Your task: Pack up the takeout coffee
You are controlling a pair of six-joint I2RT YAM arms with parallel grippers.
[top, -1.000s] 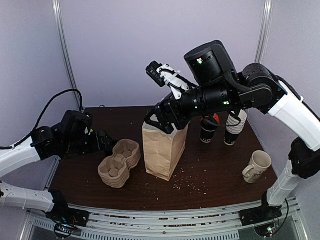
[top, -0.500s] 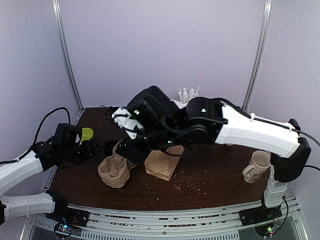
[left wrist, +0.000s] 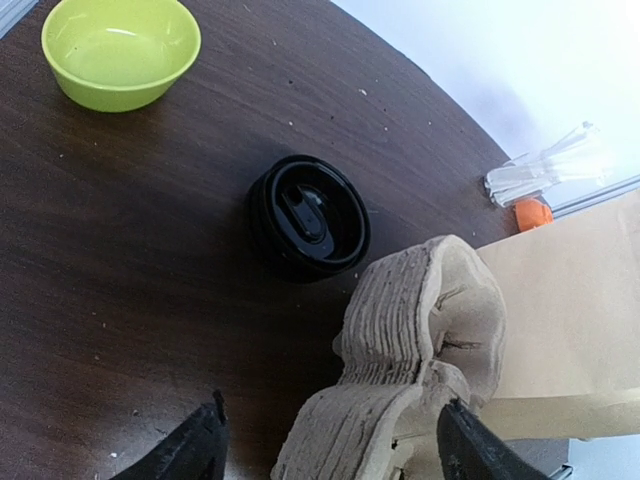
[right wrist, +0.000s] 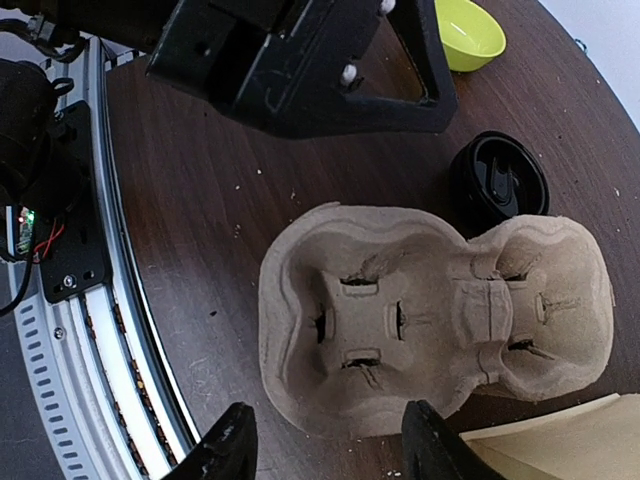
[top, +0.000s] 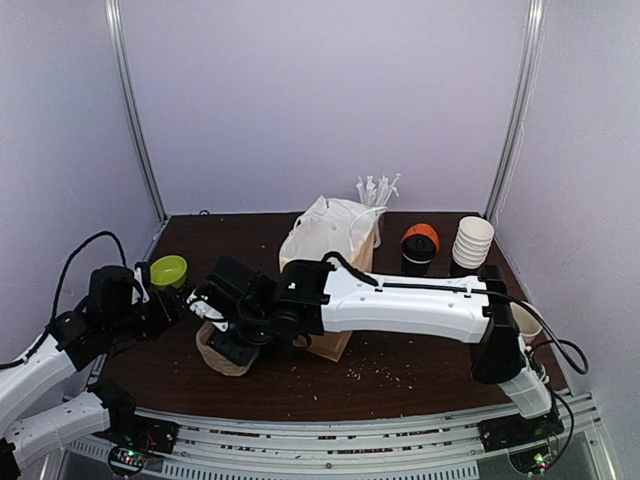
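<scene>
Top external view: the right arm (top: 400, 300) stretches low across the dark wooden table (top: 420, 370) from right to left, in front of a brown paper bag (top: 330, 235) that stands open near the middle. The left arm (top: 60, 340) lies low at the left edge. At the back right stand a black cup with an orange object behind it and a stack of white paper cups (top: 472, 240).

Left wrist view: the left gripper (left wrist: 330, 455) has its two fingers spread wide, with nothing clamped between them. Below it sits a stack of moulded pulp cup carriers (left wrist: 420, 330), which rests against the bag. The takeout coffee (left wrist: 308, 216) stands upright on the table with its black lid on. It is just beside the far end of the carriers, between them and a lime green bowl (left wrist: 120, 50), and neither gripper touches it.

Right wrist view: the right gripper (right wrist: 330, 445) hangs over the near edge of the top carrier with its fingers apart, gripping nothing. The carrier's cup wells are bare, and the black-lidded cup sits just beyond its far corner.
</scene>
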